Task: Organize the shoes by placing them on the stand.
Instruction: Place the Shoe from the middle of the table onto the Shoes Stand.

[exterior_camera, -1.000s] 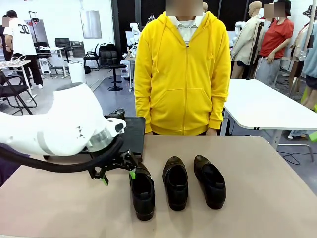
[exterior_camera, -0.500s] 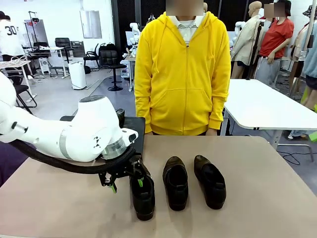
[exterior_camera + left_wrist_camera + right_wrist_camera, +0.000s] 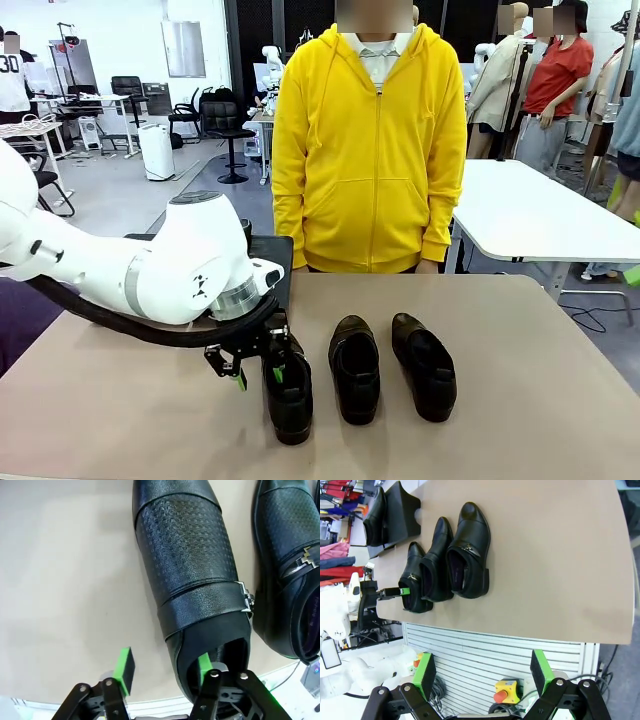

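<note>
The left arm is a rounded white shell with a grey band, a silver wrist ring and a thick black cable. The left gripper is black with green pads. The person wears a yellow zip hoodie.

Looks like a robotics lab in an open hall: white robot arm over a tan desk, black swivel chair, white work table, grey floor, yellow emergency-stop box below the desk edge.

Left gripper astride leftmost shoe's side wall
</note>
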You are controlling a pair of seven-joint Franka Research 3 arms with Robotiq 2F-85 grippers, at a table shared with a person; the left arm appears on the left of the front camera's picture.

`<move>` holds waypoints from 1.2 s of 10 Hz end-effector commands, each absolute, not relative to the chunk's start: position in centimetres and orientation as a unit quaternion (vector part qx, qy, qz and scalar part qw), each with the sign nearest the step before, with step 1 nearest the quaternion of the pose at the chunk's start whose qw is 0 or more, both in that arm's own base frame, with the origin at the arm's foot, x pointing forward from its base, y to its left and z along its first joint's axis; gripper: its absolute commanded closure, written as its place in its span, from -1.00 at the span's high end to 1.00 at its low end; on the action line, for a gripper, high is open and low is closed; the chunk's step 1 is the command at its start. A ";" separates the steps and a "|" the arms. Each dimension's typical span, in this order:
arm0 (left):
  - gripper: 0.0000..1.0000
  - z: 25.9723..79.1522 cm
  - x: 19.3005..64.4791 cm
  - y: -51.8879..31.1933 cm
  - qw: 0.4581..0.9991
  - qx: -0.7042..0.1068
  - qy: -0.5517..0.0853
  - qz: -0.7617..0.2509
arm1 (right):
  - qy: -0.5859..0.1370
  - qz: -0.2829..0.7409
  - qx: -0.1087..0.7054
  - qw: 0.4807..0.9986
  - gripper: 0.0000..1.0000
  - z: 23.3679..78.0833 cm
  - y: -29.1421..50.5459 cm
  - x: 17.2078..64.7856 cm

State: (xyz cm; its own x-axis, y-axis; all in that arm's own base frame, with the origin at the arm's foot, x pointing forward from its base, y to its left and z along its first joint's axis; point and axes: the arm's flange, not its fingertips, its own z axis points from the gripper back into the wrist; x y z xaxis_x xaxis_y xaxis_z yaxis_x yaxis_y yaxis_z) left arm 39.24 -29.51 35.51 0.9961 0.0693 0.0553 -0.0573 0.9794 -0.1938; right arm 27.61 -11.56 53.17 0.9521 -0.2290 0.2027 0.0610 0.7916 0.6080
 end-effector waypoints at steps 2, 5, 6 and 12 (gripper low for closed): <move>-1.00 35.7 39.7 -30.1 0.996 -0.080 -0.026 0.039 | -0.136 -0.072 0.319 0.935 1.00 53.5 -11.6 27.8; -1.00 35.9 39.6 -30.0 0.996 -0.080 -0.023 0.029 | -0.136 -0.072 0.319 0.935 1.00 53.5 -11.6 27.8; -1.00 36.0 39.5 -30.0 0.996 -0.084 -0.015 0.016 | -0.136 -0.072 0.319 0.935 1.00 53.5 -11.6 27.8; -1.00 46.9 35.3 -25.0 0.981 -0.128 -0.112 -0.089 | -0.136 -0.072 0.319 0.935 1.00 53.5 -11.6 27.8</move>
